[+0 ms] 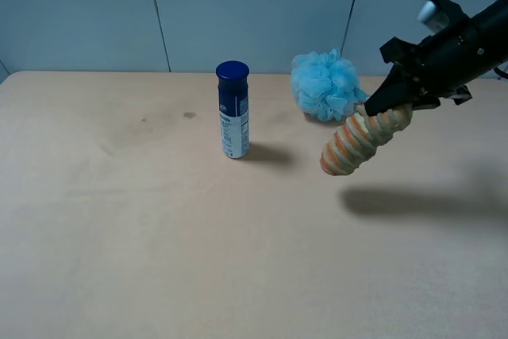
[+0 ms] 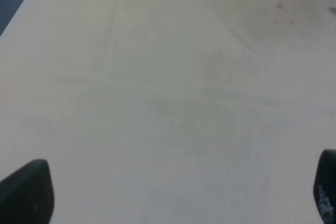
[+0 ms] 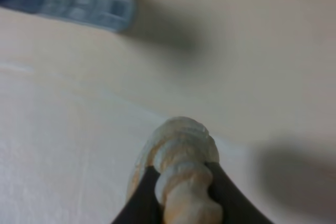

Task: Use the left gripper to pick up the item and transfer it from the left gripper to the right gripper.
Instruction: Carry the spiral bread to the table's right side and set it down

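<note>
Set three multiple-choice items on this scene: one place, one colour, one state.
1. Where is the striped roll? A held above the table; B lying flat on it; C standing upright on it.
2. The cap of the bottle is: A red; B blue; C green.
3. The left pincer is: A shut on the roll; B shut, empty; C open, empty.
Key: 1 A, the right pincer grips one end; 2 B, the top is dark blue; 3 C, its fingertips stand wide apart.

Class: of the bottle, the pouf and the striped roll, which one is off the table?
The striped roll: the right gripper holds it in the air, while the bottle and pouf rest on the table.
</note>
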Available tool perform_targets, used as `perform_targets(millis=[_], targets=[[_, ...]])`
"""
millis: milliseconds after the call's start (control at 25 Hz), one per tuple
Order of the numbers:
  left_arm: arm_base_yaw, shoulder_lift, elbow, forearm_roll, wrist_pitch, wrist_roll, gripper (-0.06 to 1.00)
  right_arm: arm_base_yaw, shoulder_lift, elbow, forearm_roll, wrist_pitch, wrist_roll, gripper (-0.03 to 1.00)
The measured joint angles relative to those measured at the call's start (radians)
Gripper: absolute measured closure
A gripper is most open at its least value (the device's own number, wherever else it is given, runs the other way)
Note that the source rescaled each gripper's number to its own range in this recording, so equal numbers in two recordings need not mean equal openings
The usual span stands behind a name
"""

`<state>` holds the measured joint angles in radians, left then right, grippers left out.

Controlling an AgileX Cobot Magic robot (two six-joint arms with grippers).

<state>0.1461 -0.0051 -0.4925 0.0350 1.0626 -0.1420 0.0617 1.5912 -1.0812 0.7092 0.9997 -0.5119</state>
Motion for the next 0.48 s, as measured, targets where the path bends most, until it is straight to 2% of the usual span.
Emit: perform_targets(millis=[120,200,480], targets=[[0.000,0.000,0.000,0.000,0.000,0.000,-0.04,-0.052,0.093,-0.070,-0.007,0.097,0.000,0.97],[0.000,0.000,0.000,0.000,0.000,0.000,-0.04,-0.077,0.149,-0.106,-0.009,0.125,0.000,0.97],[0.000,0.000,0.000,0.000,0.000,0.000,-0.04,-0.086,0.317,-0.173,-0.012,0.133,0.003,0.97]])
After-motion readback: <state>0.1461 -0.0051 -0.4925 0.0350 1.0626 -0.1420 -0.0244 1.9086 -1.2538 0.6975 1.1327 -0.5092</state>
